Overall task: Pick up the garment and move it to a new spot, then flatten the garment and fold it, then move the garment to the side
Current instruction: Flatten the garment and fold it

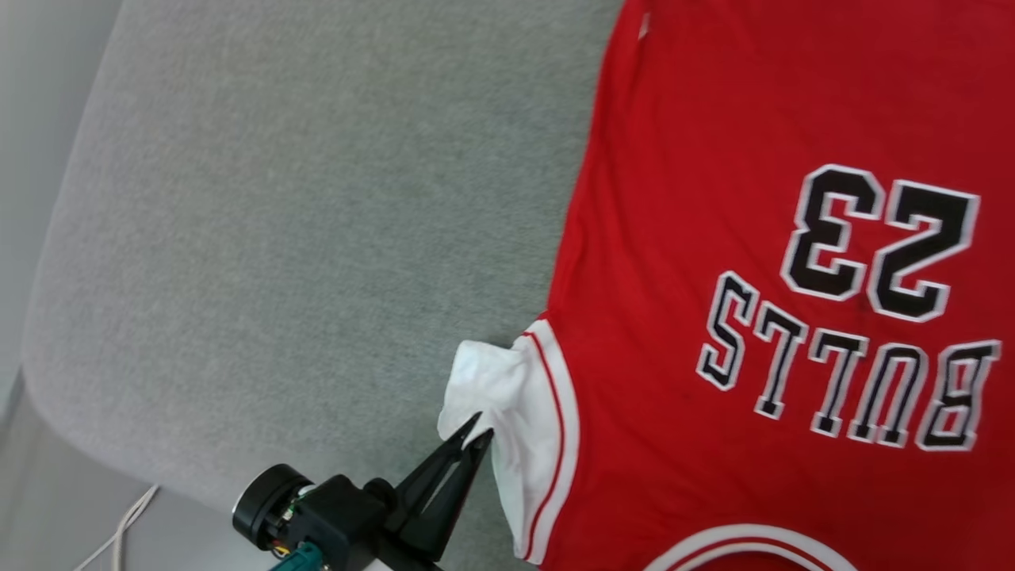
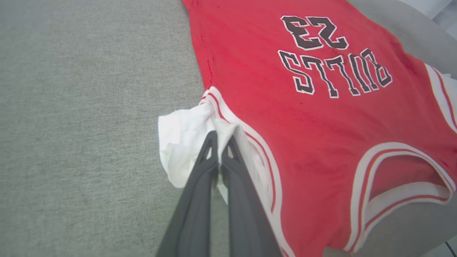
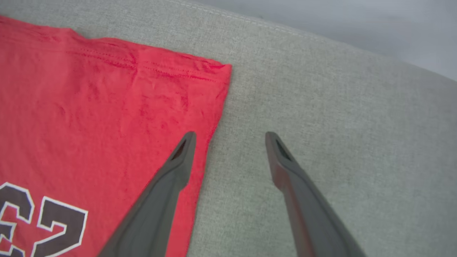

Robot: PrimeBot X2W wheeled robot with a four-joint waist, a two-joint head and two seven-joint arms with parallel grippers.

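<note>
While the left gripper (image 2: 219, 142) pinches the garment's (image 2: 303, 117) white sleeve (image 2: 182, 132), the right gripper (image 3: 230, 136), spread, straddles its side edge.

Garment (image 1: 714, 238) on cushion (image 1: 317, 238) — left tool (image 1: 478, 432) at sleeve (image 1: 507, 388)

- We see the garment (image 1: 714, 119) as thin red cloth, matt, with fine creases near the hem.
- Its white sleeve (image 2: 182, 139) is the same soft cloth, crumpled.
- The lettering (image 1: 848, 357) looks flat and smooth.
- The grey surface (image 1: 317, 198) below has a woven cover, matt and slightly rough.
- On the left gripper (image 2: 219, 139) and the right gripper (image 3: 230, 134) we see dark fingers (image 3: 160, 200), smooth matt plastic by their look.
</note>
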